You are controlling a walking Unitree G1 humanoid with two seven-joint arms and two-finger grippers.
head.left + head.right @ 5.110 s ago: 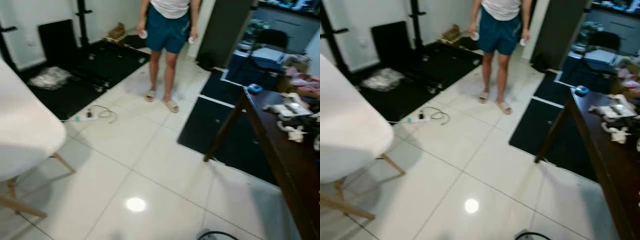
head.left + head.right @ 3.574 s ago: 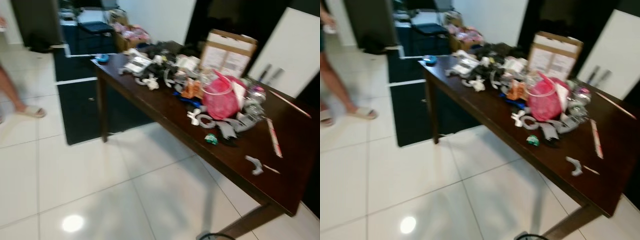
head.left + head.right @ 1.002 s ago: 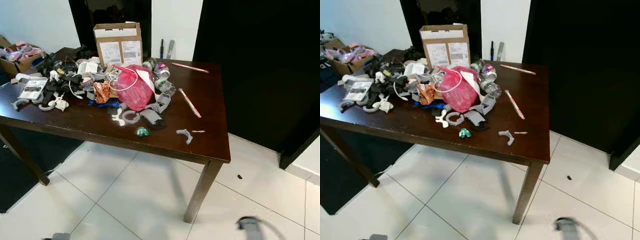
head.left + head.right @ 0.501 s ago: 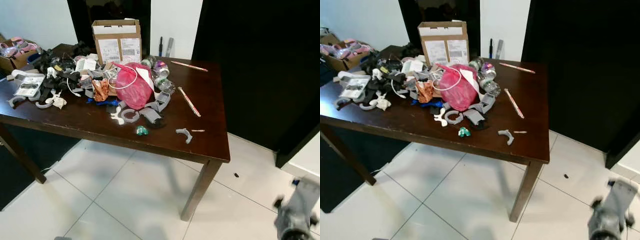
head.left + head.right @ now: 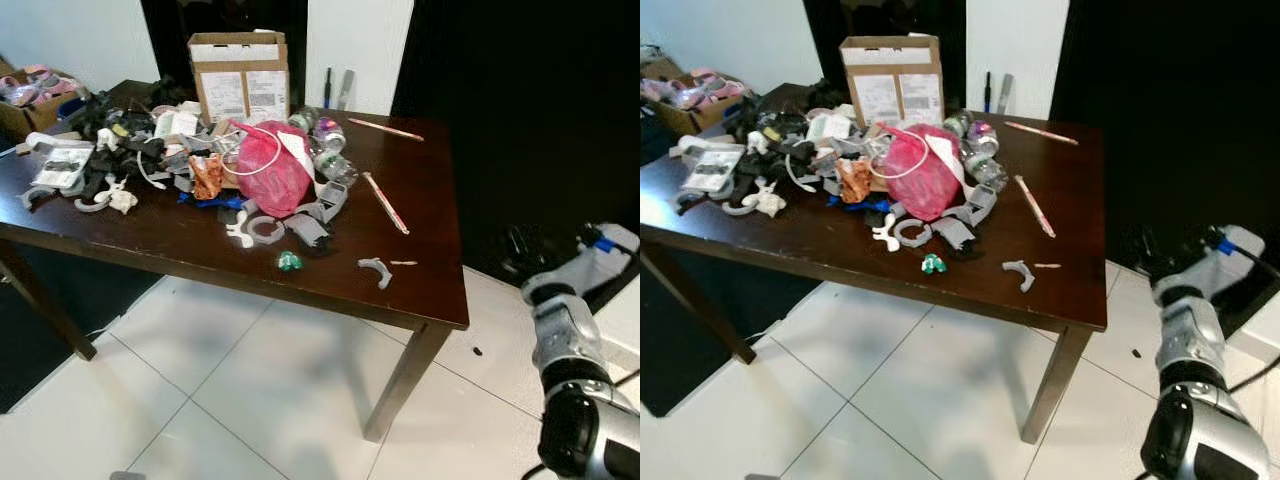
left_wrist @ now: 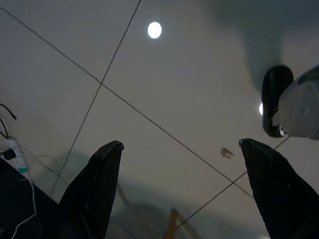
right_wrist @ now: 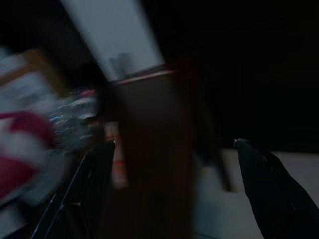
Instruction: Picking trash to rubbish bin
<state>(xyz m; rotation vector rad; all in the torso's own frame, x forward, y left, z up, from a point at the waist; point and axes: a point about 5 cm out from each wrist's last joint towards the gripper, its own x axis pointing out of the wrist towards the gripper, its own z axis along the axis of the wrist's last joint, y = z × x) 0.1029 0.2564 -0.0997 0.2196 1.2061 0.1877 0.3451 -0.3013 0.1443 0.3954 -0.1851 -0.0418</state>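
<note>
I stand facing the dark wooden table (image 5: 430, 290), which is heaped with clutter: a red plastic bag (image 5: 268, 170) near the middle, a cardboard box (image 5: 238, 75) at the far edge, crushed clear bottles (image 5: 325, 150) just beside the bag, grey curved plastic pieces (image 5: 376, 269) and a small green scrap (image 5: 289, 261) near my edge, and a long thin stick (image 5: 384, 203) lying toward the right end. This litter is what I am meant to collect, and I can make out no rubbish bin. My right gripper (image 5: 524, 246) is raised beside the table's right end, off the tabletop and holding nothing; in the right wrist view its two black fingers (image 7: 264, 184) stand wide apart, with the table blurred between them. My left gripper (image 6: 182, 194) hangs low over the white floor tiles (image 6: 164, 89), fingers spread wide and empty. The risks, as I judge them, come from the pile itself: reaching into that tangle could drag neighbouring pieces off the edge, and the small flat scraps could slip from long fingers. Swinging my right arm in from the side could clip the table corner. With the wrist picture this blurred, aiming by it now would likely miss.
</note>
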